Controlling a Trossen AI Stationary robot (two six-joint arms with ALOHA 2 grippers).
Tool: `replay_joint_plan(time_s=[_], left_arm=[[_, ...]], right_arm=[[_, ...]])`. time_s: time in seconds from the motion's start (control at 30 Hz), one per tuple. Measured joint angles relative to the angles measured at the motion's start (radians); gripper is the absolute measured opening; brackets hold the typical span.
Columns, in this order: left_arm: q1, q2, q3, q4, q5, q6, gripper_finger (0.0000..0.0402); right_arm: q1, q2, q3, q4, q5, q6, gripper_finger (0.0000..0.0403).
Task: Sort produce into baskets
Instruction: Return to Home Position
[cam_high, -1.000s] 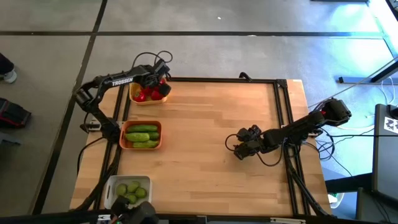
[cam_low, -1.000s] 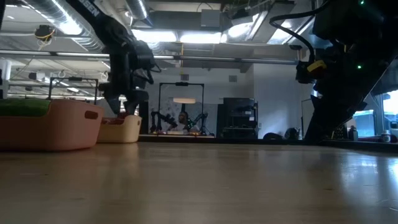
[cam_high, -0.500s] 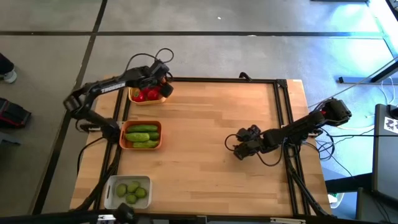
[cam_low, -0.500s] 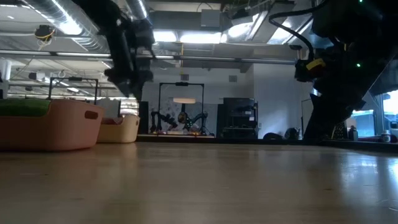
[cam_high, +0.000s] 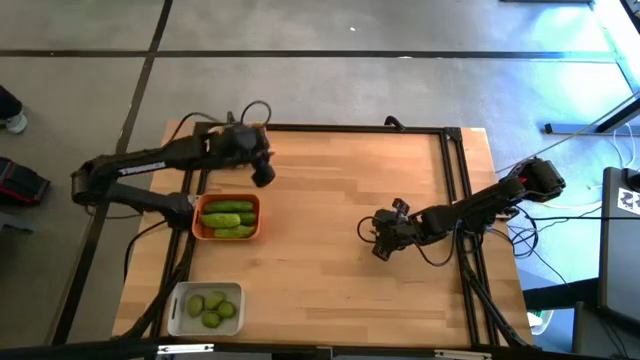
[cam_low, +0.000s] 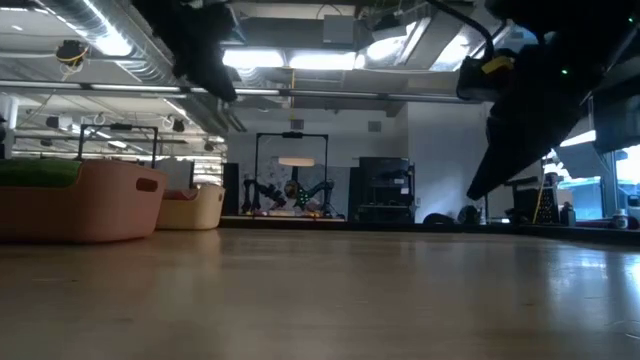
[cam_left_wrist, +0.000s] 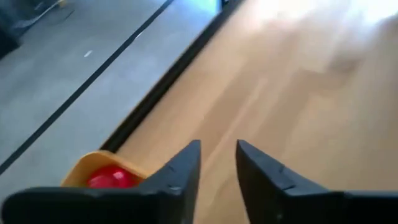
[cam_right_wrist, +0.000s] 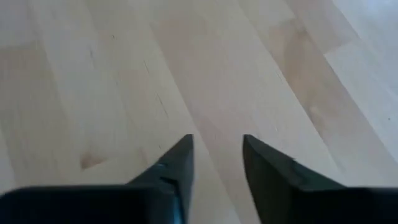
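A red tomato (cam_left_wrist: 112, 177) lies in the yellow basket (cam_left_wrist: 93, 165), which my left arm hides in the high view. Several green cucumbers (cam_high: 228, 213) lie in the orange basket (cam_high: 197, 222), and several limes (cam_high: 210, 308) in the white basket (cam_high: 176, 300) at the near left. My left gripper (cam_high: 262, 172) hangs in the air just right of the yellow basket, fingers a narrow gap apart with nothing between them (cam_left_wrist: 217, 149). My right gripper (cam_high: 378, 240) hovers over bare wood right of centre, also narrowly open and empty (cam_right_wrist: 217, 146).
The three baskets stand in a row along the table's left edge. A black frame rail (cam_high: 455, 190) runs along the table's far and right sides. Bare wood (cam_high: 320, 220) stretches between the two grippers.
My left gripper has risen out of the yellow basket and swung toward the table's near edge, its arm now covering that basket from above. My right gripper has lifted slightly and rolled, and its fingers stand closer together than before.
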Motion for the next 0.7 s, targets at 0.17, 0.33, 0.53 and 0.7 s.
replay_joint_plan(time_s=[0.17, 0.33, 0.53, 0.7], left_arm=[[-0.133, -0.118, -0.148, 0.130, 0.054, 0.021, 0.0038], [-0.236, -0.227, -0.329, 0.364, 0.191, 0.022, 0.0004], [-0.319, -0.328, -0.508, 0.576, 0.204, 0.023, 0.0014], [-0.351, -0.423, -0.586, 0.613, 0.204, 0.022, 0.0015]], right_arm=[[0.000, -0.020, 0.000, 0.051, -0.029, -0.084, 0.0070], [0.000, -0.073, -0.001, 0.129, -0.068, -0.177, 0.0010], [0.000, -0.171, -0.003, 0.138, -0.069, -0.235, 0.0016], [0.000, -0.300, -0.063, 0.170, -0.050, -0.272, 0.0018]])
